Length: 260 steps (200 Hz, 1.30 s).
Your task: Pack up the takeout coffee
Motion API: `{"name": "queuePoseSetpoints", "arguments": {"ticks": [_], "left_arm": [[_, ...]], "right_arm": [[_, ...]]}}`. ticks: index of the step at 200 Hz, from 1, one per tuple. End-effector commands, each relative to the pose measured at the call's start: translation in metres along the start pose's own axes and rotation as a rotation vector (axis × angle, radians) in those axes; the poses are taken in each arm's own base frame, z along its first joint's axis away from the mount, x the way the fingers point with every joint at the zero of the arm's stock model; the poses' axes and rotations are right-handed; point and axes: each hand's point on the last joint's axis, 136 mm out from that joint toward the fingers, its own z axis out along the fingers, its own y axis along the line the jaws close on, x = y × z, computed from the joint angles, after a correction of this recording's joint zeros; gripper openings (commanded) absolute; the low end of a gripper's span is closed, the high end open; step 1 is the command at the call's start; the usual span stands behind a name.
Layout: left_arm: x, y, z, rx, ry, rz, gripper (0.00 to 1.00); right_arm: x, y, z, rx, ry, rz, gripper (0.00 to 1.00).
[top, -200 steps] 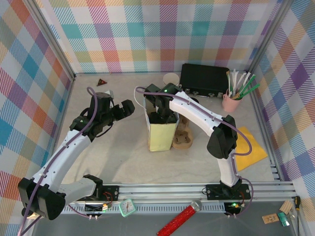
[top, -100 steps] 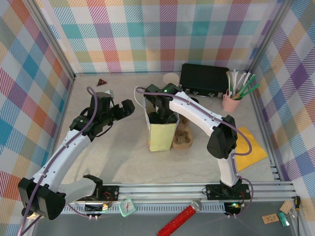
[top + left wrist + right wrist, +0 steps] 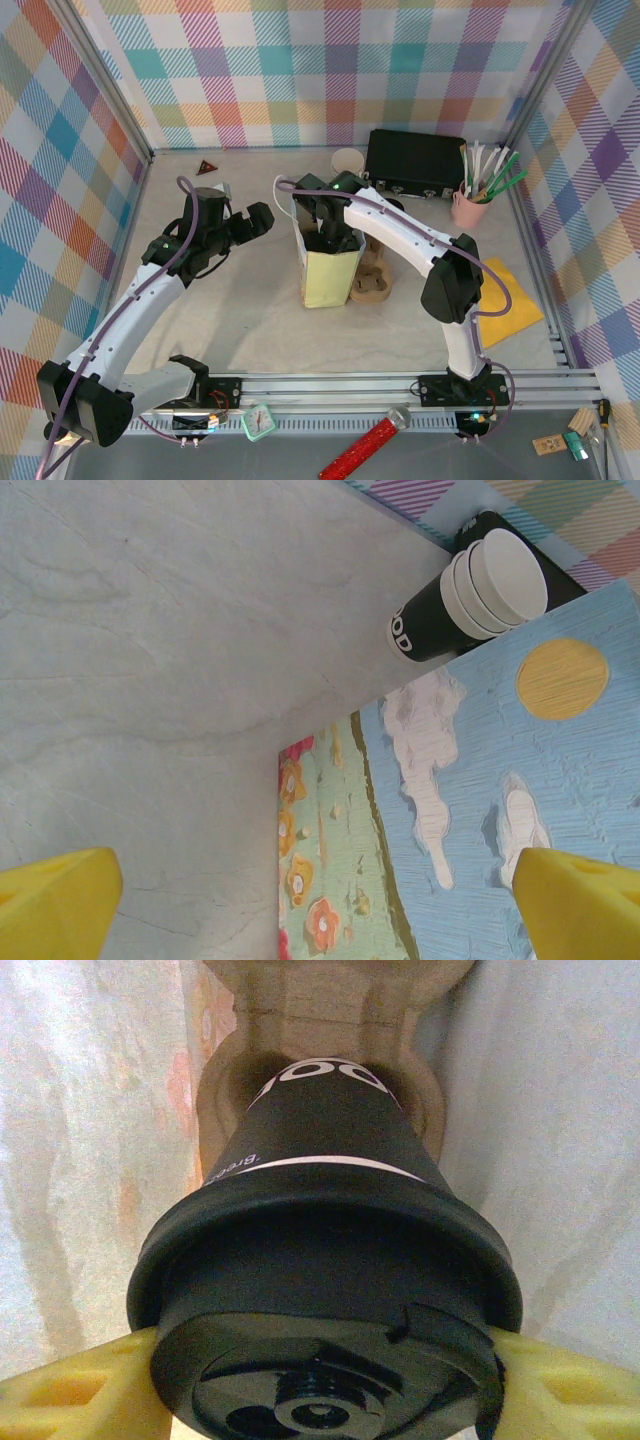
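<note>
Nothing has moved since the earlier frame. Placing step: right hand (image 3: 320, 1385) holds the takeout coffee (image 3: 325, 1160) inside the bag (image 3: 330, 280), mid-tabletop, over the pulp carrier (image 3: 330, 1000). Left hand (image 3: 320, 905) stands wide. Next: release, lift clear.

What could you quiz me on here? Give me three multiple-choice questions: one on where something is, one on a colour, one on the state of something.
1. Where is the lidded coffee cup?
A on the floor; B inside the paper bag; C on a shelf.
2. What colour is the mug?
A pink; B blue; C white.
3. How is the left gripper?
A clamped on a lid; B open, holding nothing; C clamped on a spoon.

Answers:
1 B: the right wrist view shows bag walls on both sides of the cup, and the right gripper is clamped on it.
2 A: the top view shows it pink.
3 B: its yellow fingers stand wide apart with nothing between them.
</note>
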Motion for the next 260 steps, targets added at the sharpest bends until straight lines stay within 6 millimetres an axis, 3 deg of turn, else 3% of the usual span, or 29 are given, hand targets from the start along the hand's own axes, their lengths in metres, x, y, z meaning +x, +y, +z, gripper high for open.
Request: {"name": "queuePoseSetpoints", "arguments": {"ticks": [1, 260], "left_arm": [[-0.014, -0.01, -0.007, 0.032, -0.034, -0.005, 1.0], [-0.014, -0.009, -0.004, 0.027, -0.028, -0.004, 1.0]], "right_arm": [[-0.013, -0.013, 0.044, 0.074, 0.033, 0.01, 0.67], [-0.01, -0.015, 0.058, 0.076, 0.057, 0.018, 0.67]]}}
